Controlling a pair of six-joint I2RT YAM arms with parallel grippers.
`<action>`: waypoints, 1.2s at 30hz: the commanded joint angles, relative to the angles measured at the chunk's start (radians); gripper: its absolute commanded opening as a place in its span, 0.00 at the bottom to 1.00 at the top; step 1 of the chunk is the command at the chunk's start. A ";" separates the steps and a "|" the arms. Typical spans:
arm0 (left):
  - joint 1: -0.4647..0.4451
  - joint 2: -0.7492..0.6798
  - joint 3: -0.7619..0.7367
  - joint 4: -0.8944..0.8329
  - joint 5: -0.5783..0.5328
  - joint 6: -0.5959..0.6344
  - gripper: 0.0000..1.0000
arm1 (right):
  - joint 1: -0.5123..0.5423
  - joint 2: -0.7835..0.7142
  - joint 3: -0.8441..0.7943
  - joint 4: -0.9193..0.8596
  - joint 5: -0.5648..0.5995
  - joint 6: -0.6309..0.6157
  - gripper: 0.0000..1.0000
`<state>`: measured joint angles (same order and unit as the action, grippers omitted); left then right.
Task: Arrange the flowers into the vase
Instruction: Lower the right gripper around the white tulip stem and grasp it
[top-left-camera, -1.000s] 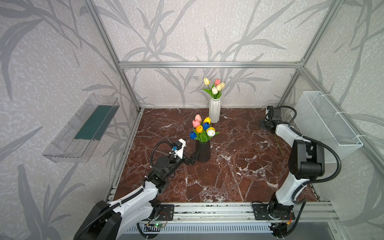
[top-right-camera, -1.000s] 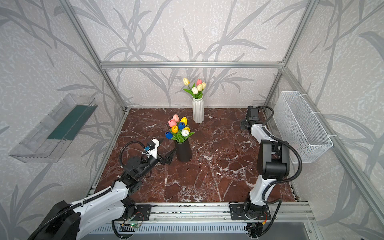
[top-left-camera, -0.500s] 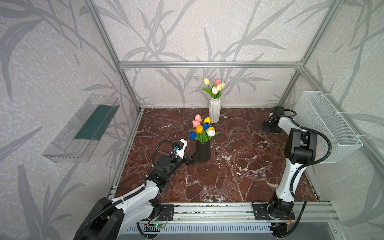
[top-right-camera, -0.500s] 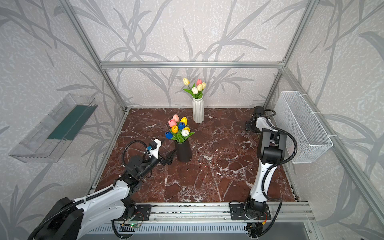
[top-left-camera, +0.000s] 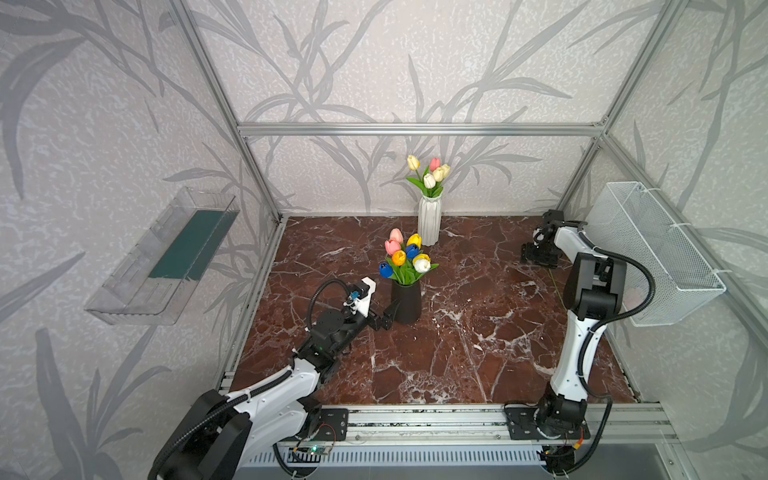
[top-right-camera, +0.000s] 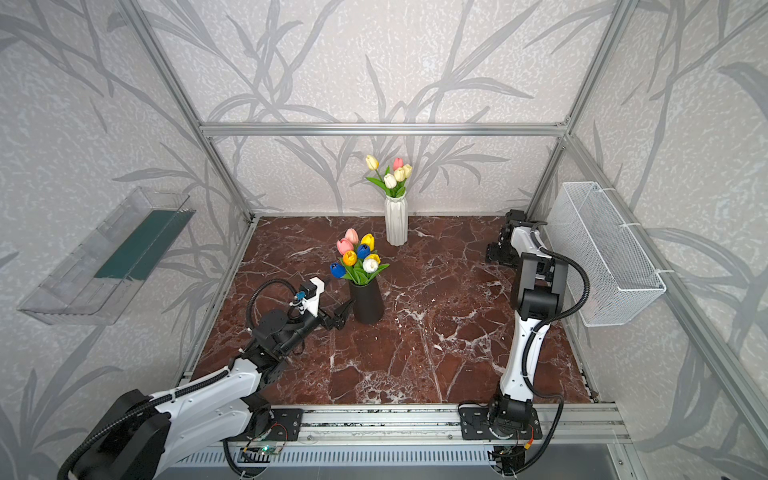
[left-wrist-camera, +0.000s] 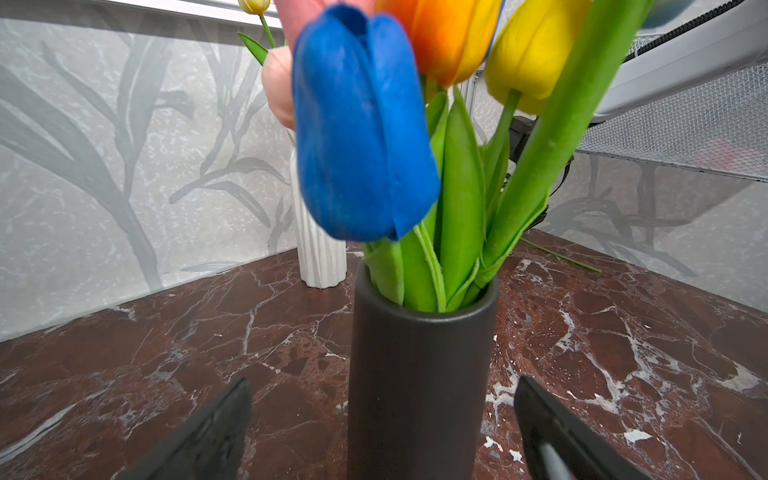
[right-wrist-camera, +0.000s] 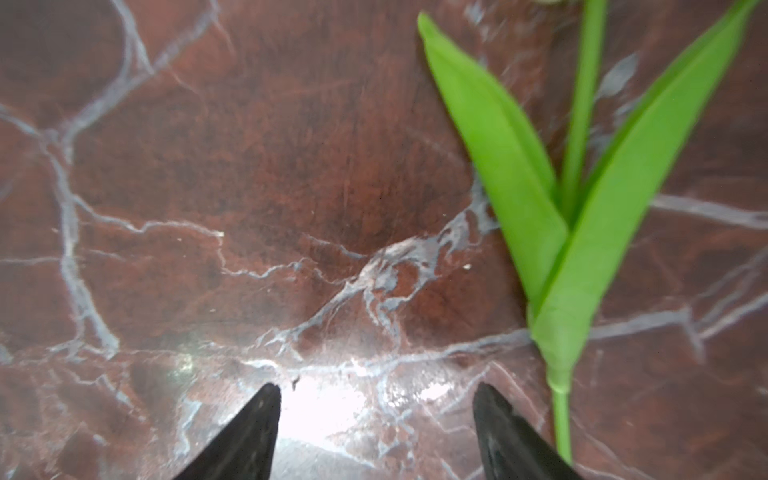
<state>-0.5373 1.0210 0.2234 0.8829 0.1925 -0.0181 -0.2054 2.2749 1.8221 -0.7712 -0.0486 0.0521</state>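
Right wrist view: the loose flower (right-wrist-camera: 602, 249) lies just right of the right jaws, released and empty; its stem runs near-far.

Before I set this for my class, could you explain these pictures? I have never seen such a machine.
Two robot arms stand at the front of a marble table, each ending in a pincer. Two pictures look down from above; two come from cameras on the wrists. Tulips stand in a black vase in the middle, more in a white vase at the back. One loose flower lies flat on the marble. The left pincer is open, jaws either side of the black vase, not gripping it. The right pincer is open over bare marble beside the loose flower. Nothing is held.
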 joint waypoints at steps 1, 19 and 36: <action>0.003 -0.001 0.029 0.016 0.007 0.009 0.98 | -0.005 0.034 0.016 -0.072 -0.028 0.007 0.74; 0.004 -0.024 0.003 0.034 -0.007 0.020 0.98 | -0.009 -0.147 -0.093 0.035 0.195 0.004 0.60; 0.004 -0.112 -0.028 -0.025 -0.033 0.048 0.98 | -0.088 0.014 -0.009 -0.075 0.060 -0.006 0.62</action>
<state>-0.5373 0.9298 0.2085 0.8680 0.1699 0.0086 -0.2764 2.2631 1.7973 -0.7902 0.0601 0.0360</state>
